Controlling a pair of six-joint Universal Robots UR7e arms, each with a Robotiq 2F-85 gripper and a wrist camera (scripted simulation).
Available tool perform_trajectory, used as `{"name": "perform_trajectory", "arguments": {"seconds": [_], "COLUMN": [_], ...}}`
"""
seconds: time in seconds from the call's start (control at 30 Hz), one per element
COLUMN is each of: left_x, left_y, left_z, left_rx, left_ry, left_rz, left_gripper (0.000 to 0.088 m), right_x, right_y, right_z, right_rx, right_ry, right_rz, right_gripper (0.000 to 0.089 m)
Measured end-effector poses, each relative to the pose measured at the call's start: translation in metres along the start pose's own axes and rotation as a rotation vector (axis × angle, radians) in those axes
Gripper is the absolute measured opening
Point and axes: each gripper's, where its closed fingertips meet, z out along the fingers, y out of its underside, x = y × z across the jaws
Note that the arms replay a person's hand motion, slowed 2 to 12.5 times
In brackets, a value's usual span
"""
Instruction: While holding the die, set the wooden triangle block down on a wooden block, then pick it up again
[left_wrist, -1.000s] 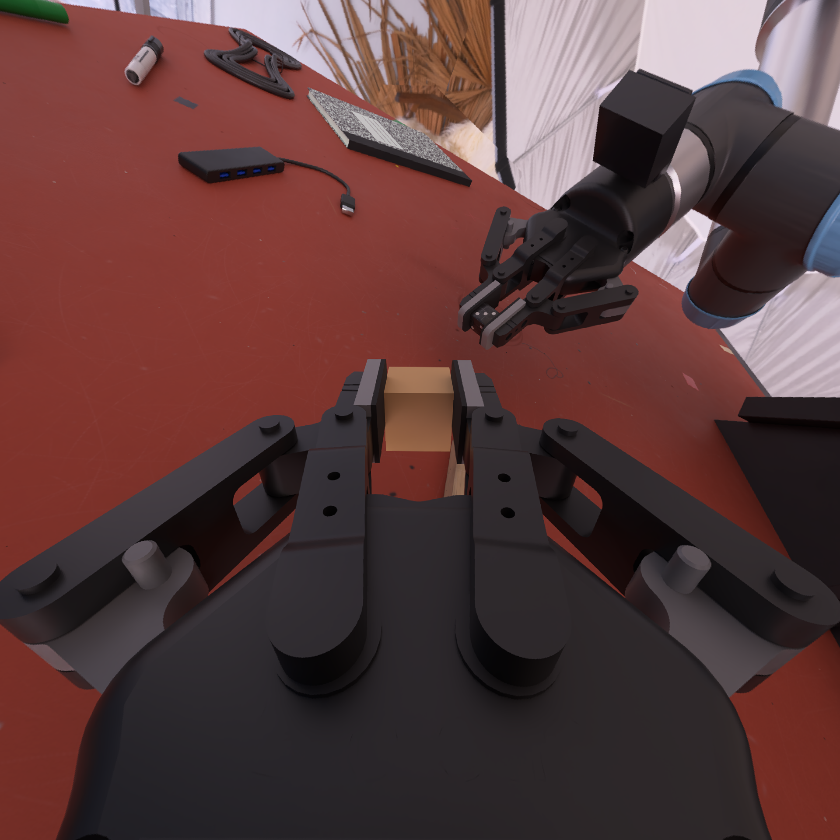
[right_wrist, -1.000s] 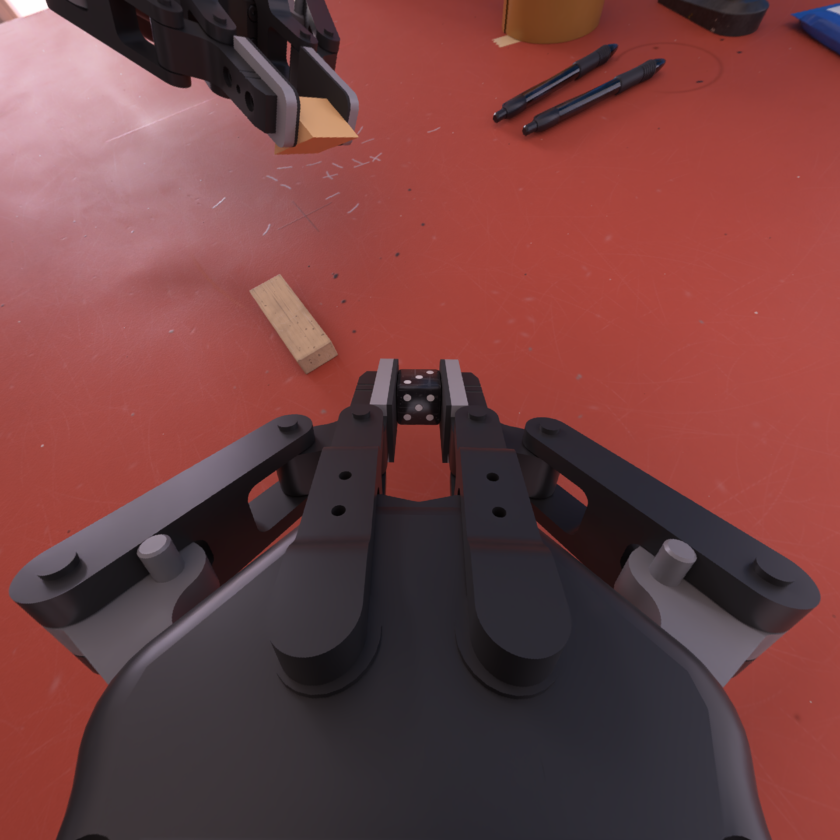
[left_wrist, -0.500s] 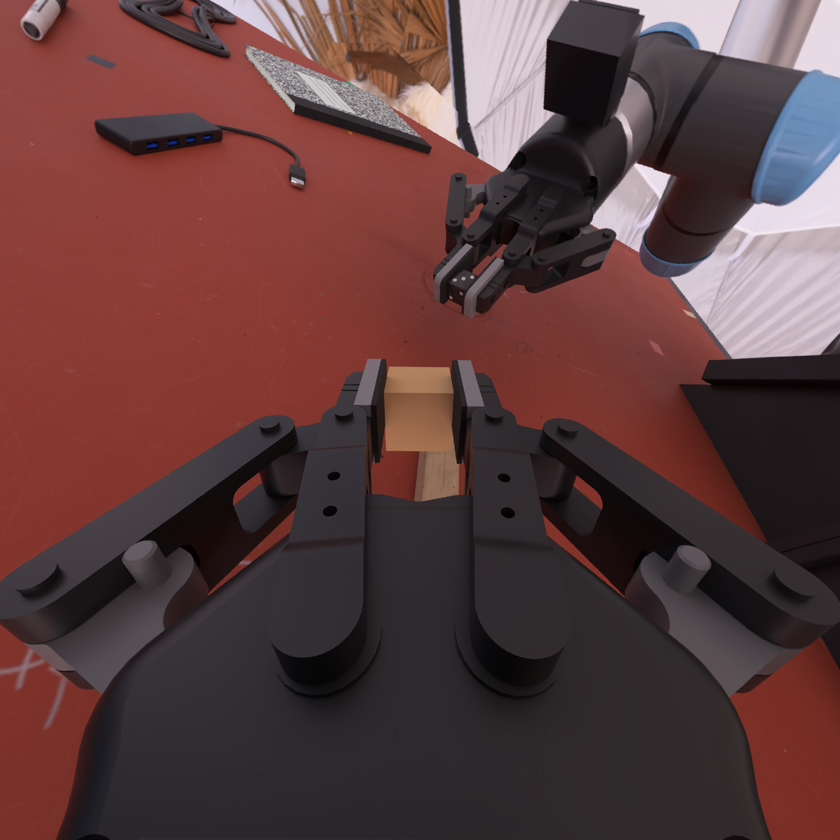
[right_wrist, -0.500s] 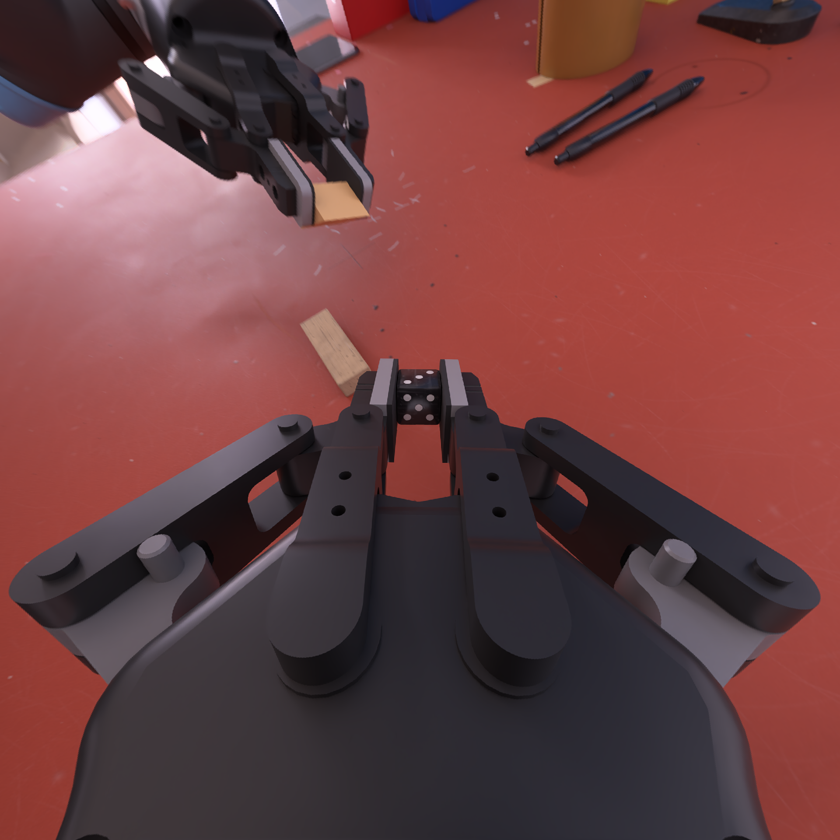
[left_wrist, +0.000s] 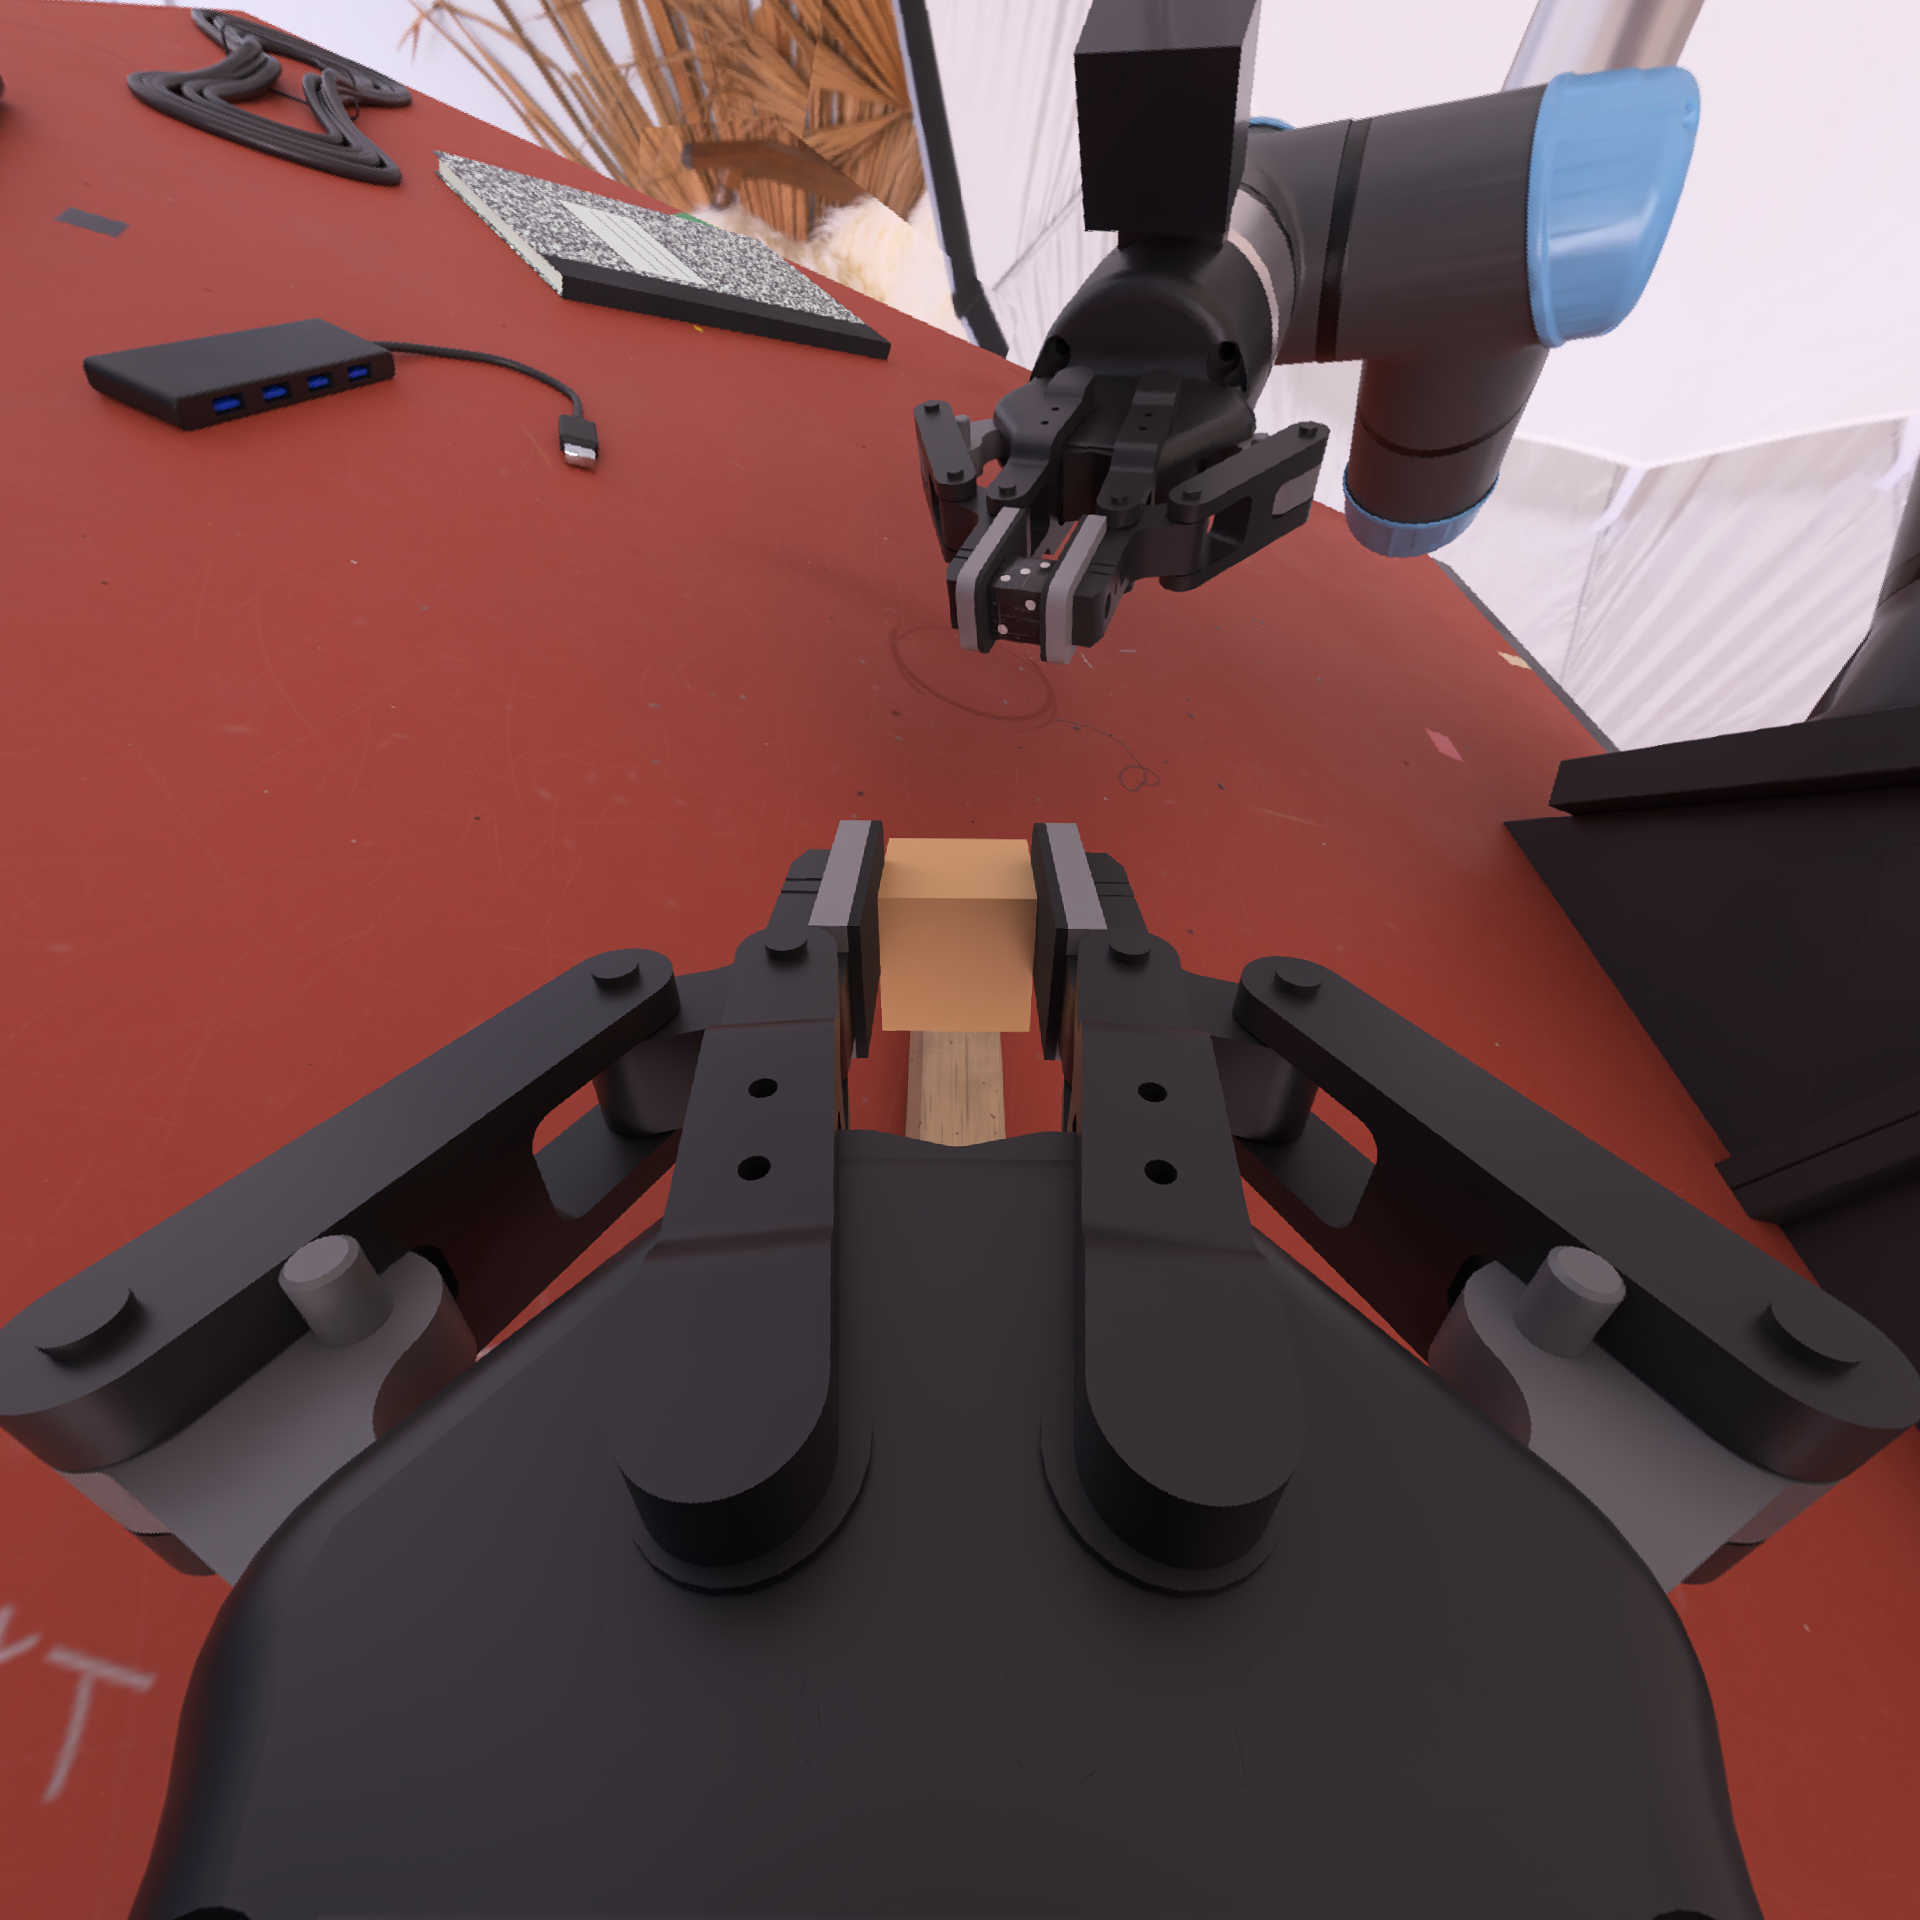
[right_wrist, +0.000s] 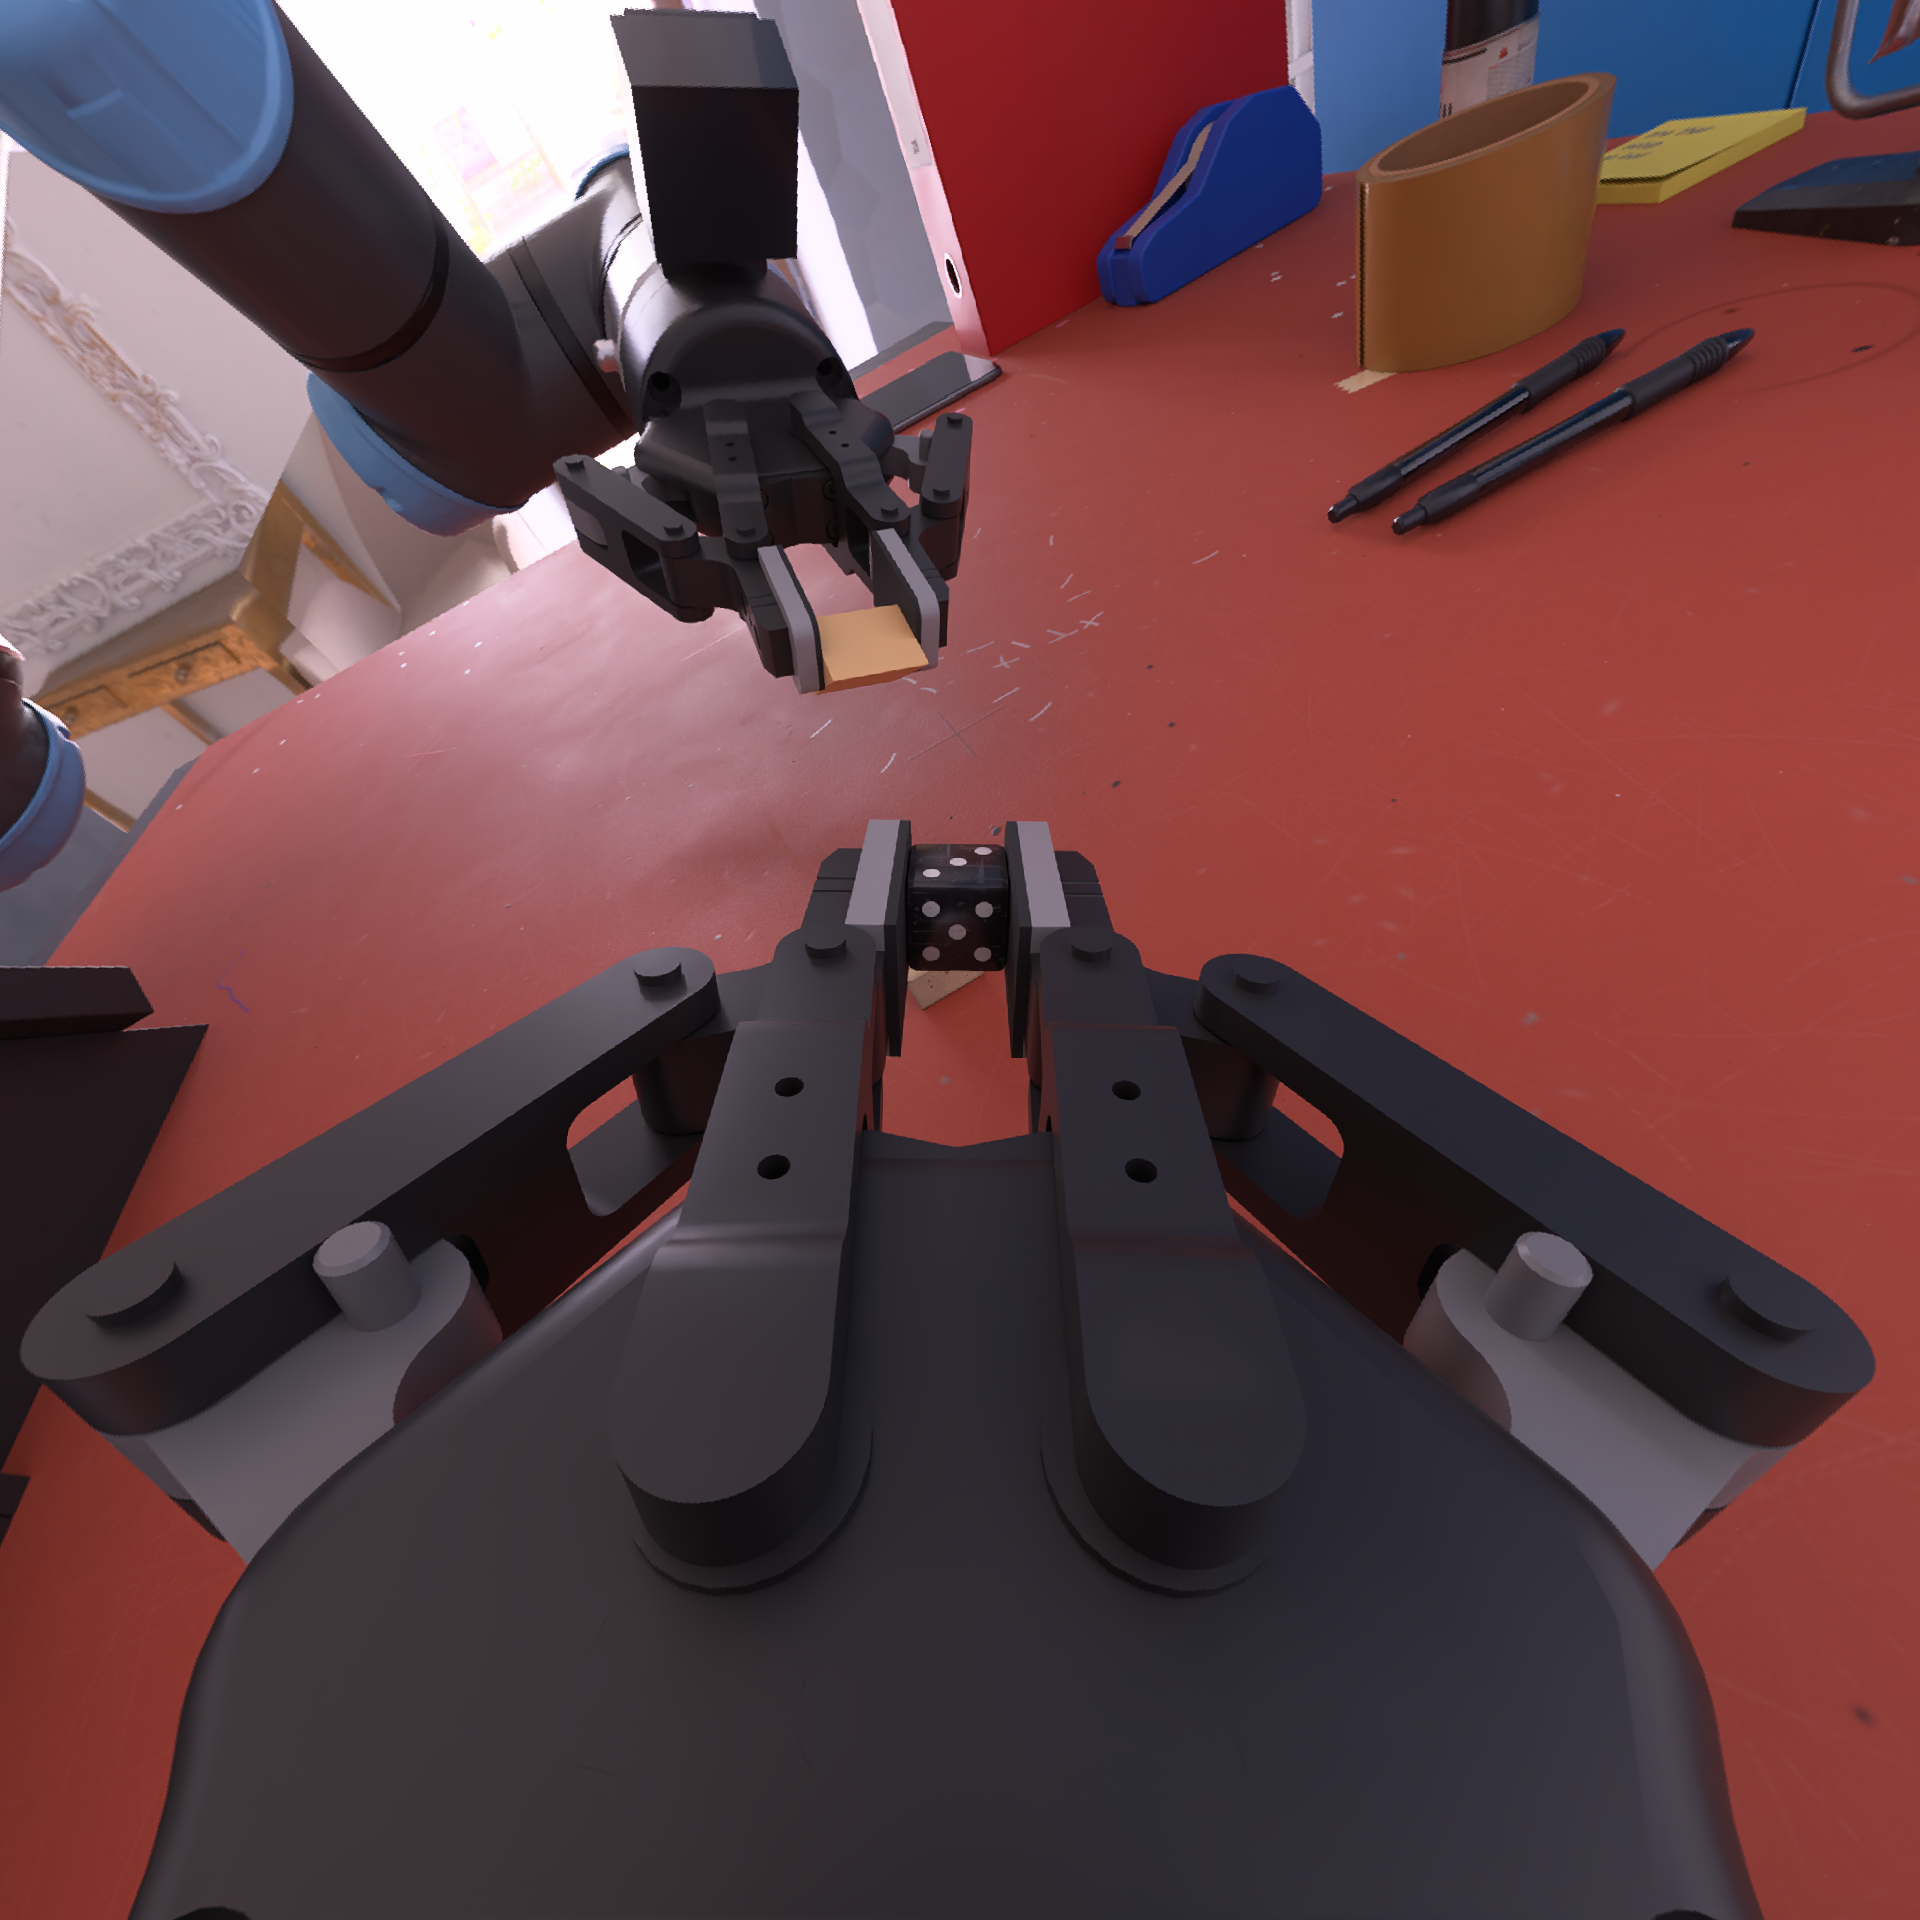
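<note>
My left gripper (left_wrist: 956, 883) is shut on the wooden triangle block (left_wrist: 956, 935), a tan piece held above the red table. Below it, between the fingers, a pale flat wooden block (left_wrist: 956, 1086) lies on the table, mostly hidden. The same gripper (right_wrist: 862, 634) with the triangle block (right_wrist: 871, 646) shows in the right wrist view, in the air. My right gripper (right_wrist: 958, 883) is shut on a black die with white pips (right_wrist: 958, 909); a corner of the wooden block (right_wrist: 935, 987) shows just under it. The right gripper (left_wrist: 1023, 613) with the die (left_wrist: 1023, 601) shows across the table.
A black hub with cable (left_wrist: 239, 369), a speckled notebook (left_wrist: 665, 260) and a coiled black cable (left_wrist: 270, 104) lie far left. A dark stand (left_wrist: 1766, 935) is at the right. Two pens (right_wrist: 1538, 426), a tan tape roll (right_wrist: 1475, 229), a blue dispenser (right_wrist: 1205, 197) and a red binder (right_wrist: 1081, 156) stand beyond.
My right wrist has tilted up and the two grippers have drawn closer, facing each other. The wooden block is now squarely under my left fingers and behind the die. Both grips are unchanged.
</note>
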Motion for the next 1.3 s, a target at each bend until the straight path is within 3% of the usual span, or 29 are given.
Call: {"name": "perform_trajectory", "arguments": {"seconds": [0.57,1.3], "left_x": [0.003,0.002], "left_y": [0.012,0.019], "left_z": [0.011,0.018], "left_rx": [-0.099,-0.154], "left_ry": [-0.042,-0.058], "left_rz": [0.087,0.117], "left_gripper": [0.0253,0.0253], "right_x": [-0.005,0.003], "right_y": [0.006,0.016], "right_z": [0.004,0.006], "right_rx": [-0.013,-0.078], "right_ry": [-0.053,-0.022], "right_rz": [0.012,0.020], "right_gripper": [0.0159,0.0159]}}
